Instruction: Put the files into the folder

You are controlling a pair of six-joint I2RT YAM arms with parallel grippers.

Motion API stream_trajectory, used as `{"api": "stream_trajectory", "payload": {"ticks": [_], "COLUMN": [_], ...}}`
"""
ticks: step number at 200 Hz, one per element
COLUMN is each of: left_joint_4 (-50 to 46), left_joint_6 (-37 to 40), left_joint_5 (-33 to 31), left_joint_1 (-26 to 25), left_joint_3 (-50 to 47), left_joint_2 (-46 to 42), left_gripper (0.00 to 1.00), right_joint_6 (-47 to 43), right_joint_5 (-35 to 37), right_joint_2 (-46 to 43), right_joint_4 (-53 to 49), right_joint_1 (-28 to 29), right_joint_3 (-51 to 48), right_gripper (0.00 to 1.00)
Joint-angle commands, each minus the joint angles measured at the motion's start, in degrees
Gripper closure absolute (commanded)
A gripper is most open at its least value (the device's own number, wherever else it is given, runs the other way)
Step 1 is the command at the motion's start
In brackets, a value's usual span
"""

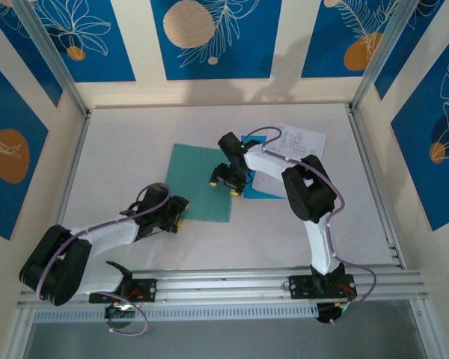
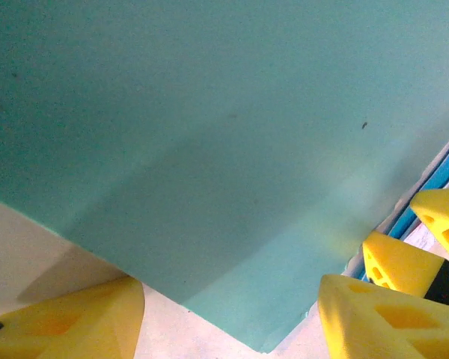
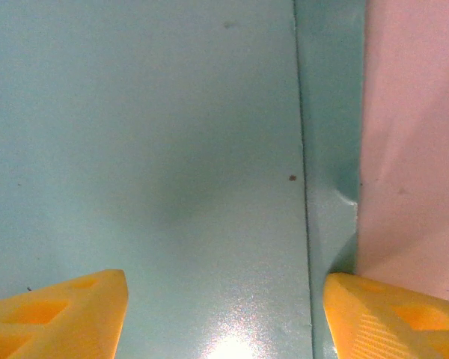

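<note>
Centrally on the white desk [image 1: 135, 149] lies the folder [image 1: 198, 176], flat and turned a little askew, just left of the frame's middle in the top view. A blue sheet [image 1: 268, 188] lies against its right edge, right of centre. Whether that sheet is tucked under the folder I cannot tell. A white printed sheet [image 1: 299, 142] sits further up and right, overlapping the blue one's upper part and partly covered by the right arm.

The left hand [image 1: 178, 215] is at the folder's lower-left edge in the top view. In the left wrist view its yellow fingers [image 2: 67, 321] are spread wide, one in each bottom corner of the frame. The folder's near corner points down into the gap between them, and nothing is pinched. At the right edge of that view a thin blue strip shows beyond the folder's side.

The right hand [image 1: 226, 182] is over the folder's right edge, above the left hand in the top view. In the right wrist view its fingers [image 3: 60, 314] are also spread apart with nothing between them. The left one is over the teal card. The right one is at the folder's edge, where a narrow creased strip [image 3: 329, 112] runs up the frame and a pale surface [image 3: 411, 149] begins. Whether either hand touches the card is unclear.
</note>
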Motion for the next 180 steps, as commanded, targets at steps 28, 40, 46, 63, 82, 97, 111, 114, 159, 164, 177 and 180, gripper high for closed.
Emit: {"api": "stream_trajectory", "payload": {"ticks": [28,40,46,63,82,97,111,114,159,164,177,180], "left_joint_4": [8.89,11.29,12.52,13.12,11.77,11.72,12.72,12.85,15.22,15.45,15.72,15.73], "left_joint_6": [-4.21,-4.99,-5.32,-5.48,-5.57,-5.78,-5.97,-5.96,-6.23,-6.26,-6.42,-6.43], "left_joint_5": [-3.17,-3.26,-3.39,-4.58,-5.73,-6.06,-6.38,-6.49,-6.62,-6.6,-6.51,-6.51], "left_joint_1": [-1.11,-1.31,-1.41,-2.1,-2.66,-2.91,-2.87,-2.9,-2.98,-2.92,-3.0,-3.05], "left_joint_3": [-2.24,-2.47,-2.39,-2.07,-1.59,-1.8,-2.17,-2.16,-2.35,-2.35,-2.31,-2.35], "left_joint_2": [3.26,4.35,4.62,3.93,2.22,1.55,1.34,1.23,1.89,1.98,2.19,2.16], "left_gripper": [0.44,0.5,0.52,0.56,0.58,0.58,0.6,0.6,0.65,0.66,0.66,0.66], "right_joint_6": [-0.41,-0.51,-0.51,-0.56,-0.89,-1.15,-1.45,-1.49,-2.32,-2.43,-2.63,-2.71], "right_joint_5": [0.62,0.46,0.4,0.11,-0.38,-1.11,-1.96,-2.01,-3.36,-3.49,-3.93,-4.06], "right_joint_2": [2.59,2.61,2.66,2.68,2.94,3.12,3.2,3.25,3.29,3.29,3.49,3.51], "right_joint_4": [-4.4,-4.31,-4.3,-4.09,-3.87,-3.45,-2.32,-2.22,-1.06,-0.94,-0.93,-0.95], "right_joint_1": [0.27,0.25,0.18,0.05,-0.16,-0.42,-0.69,-0.72,-1.42,-1.46,-1.6,-1.65], "right_joint_3": [-0.11,-0.26,-0.22,-0.38,-0.42,-0.65,-1.2,-1.33,-1.93,-1.89,-1.76,-1.82], "right_gripper": [0.29,0.29,0.29,0.29,0.29,0.29,0.28,0.28,0.28,0.28,0.28,0.28]}}
